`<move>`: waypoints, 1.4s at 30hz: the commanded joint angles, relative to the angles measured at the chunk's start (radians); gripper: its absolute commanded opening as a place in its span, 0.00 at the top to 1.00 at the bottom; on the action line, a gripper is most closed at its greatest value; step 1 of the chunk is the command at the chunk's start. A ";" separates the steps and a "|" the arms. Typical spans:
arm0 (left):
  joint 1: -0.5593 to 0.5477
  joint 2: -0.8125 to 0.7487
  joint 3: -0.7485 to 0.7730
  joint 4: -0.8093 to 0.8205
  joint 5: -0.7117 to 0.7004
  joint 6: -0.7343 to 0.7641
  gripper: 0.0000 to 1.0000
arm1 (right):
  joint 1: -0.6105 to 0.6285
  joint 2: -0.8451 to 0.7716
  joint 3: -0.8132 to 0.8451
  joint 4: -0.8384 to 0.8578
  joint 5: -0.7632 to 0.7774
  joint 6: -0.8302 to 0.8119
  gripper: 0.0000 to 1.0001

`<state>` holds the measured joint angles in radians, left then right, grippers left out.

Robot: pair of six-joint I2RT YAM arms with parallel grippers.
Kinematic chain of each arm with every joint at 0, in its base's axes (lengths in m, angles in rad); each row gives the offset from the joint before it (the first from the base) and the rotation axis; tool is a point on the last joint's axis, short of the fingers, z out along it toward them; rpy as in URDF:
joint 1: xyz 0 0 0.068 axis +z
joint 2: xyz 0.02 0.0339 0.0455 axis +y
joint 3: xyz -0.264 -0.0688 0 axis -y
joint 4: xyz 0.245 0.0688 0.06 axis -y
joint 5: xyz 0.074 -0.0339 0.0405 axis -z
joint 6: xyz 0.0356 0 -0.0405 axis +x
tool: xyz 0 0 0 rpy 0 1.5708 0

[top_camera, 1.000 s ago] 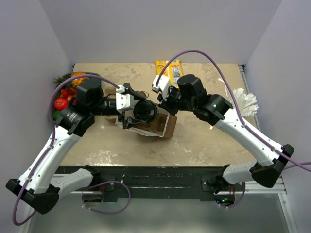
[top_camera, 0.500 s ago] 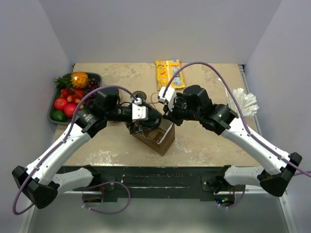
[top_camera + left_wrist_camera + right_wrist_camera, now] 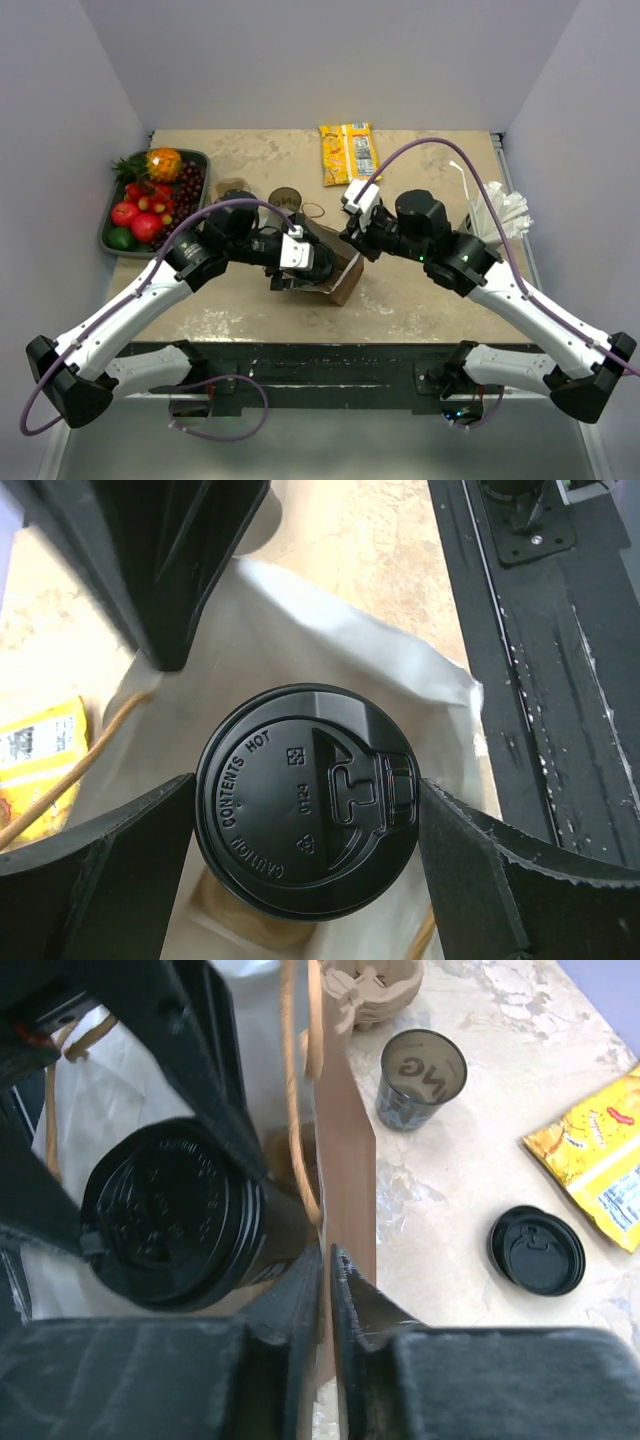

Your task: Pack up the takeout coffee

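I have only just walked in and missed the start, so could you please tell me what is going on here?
The robot is packing a takeout coffee. The left pincer grips the lidded coffee cup, tilted, in the mouth of the brown paper bag, while the right pincer is shut on the bag's wall. Whether the cup touches the bag's bottom cannot be seen. An open cup and a loose lid are on the table beside the bag.

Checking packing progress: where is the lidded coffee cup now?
Top view, mid-table: the coffee cup is in the left gripper, partly inside the paper bag that the right gripper pinches.
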<state>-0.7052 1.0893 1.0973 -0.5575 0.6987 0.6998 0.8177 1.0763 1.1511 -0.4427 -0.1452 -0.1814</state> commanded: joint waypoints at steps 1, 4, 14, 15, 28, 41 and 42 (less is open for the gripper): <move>-0.004 -0.016 -0.027 -0.007 0.015 0.012 1.00 | 0.000 0.079 0.074 0.047 -0.062 0.034 0.83; -0.007 -0.011 -0.048 -0.012 0.018 0.010 1.00 | 0.000 0.135 0.087 0.058 -0.059 0.062 0.77; -0.030 -0.035 -0.083 0.057 -0.057 -0.023 1.00 | 0.000 0.148 0.127 0.081 -0.141 0.063 1.00; -0.034 -0.035 -0.082 0.065 -0.064 -0.022 1.00 | 0.000 0.146 0.130 0.087 -0.155 0.062 1.00; -0.045 0.035 -0.041 0.074 -0.139 0.221 1.00 | 0.041 0.148 0.127 0.035 -0.309 0.033 1.00; -0.043 0.015 0.053 0.068 -0.189 -0.024 1.00 | 0.072 0.128 0.065 0.065 -0.220 0.022 1.00; -0.043 0.009 0.040 0.096 -0.205 -0.073 1.00 | 0.074 0.125 0.064 0.070 -0.211 0.032 1.00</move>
<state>-0.7532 1.1286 1.1030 -0.6487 0.5770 0.7914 0.8539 1.2388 1.2209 -0.4000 -0.3141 -0.1730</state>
